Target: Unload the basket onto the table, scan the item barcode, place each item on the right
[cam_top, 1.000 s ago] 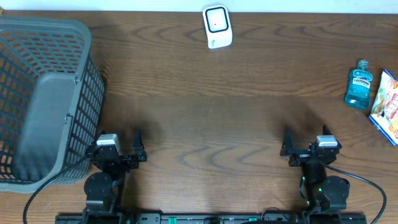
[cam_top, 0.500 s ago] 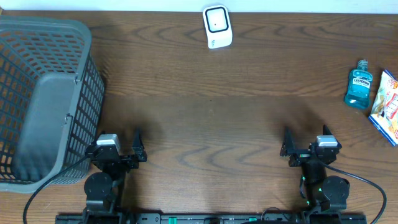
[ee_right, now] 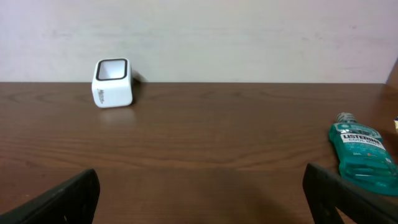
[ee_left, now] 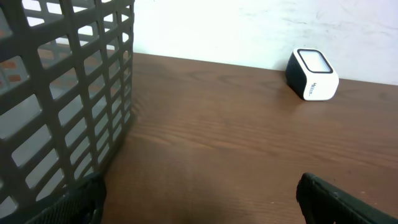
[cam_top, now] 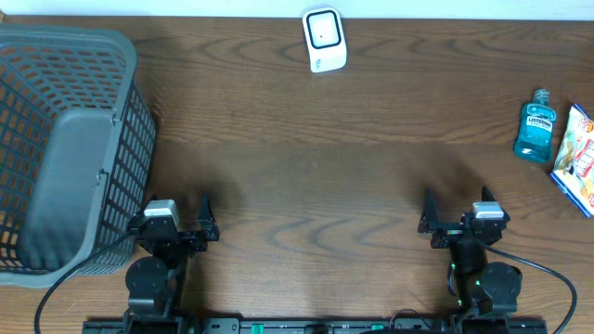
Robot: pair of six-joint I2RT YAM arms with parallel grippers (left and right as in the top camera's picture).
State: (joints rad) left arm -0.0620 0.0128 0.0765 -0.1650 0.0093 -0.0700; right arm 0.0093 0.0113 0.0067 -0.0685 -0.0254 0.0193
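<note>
Far edge, about centre: scanner (cam_top: 324,40), white, dark-rimmed pale window up, standing alone. Right edge: bottle (cam_top: 534,125), teal, lying label up with cap toward the far side, just beside a packet (cam_top: 577,160) partly cut off by the frame. Left edge: basket (cam_top: 70,39), grey mesh, taking up that side from the far edge nearly to the near edge.

Between basket and bottle: bare surface (cam_top: 316,167), wide and unbroken from the scanner down to the near edge.

Near edge, left: left jaws spread full wide, gripping nothing, just beside the basket's near right corner. Tight room to the left, free room ahead and to the right.

Near edge, right: right jaws spread full wide too, gripping nothing, well apart from bottle and packet. Open wood ahead and to either side.

From the left wrist: mesh wall crowding the left half of view, scanner far right. From the right wrist: bottle low at the right, scanner far left.
</note>
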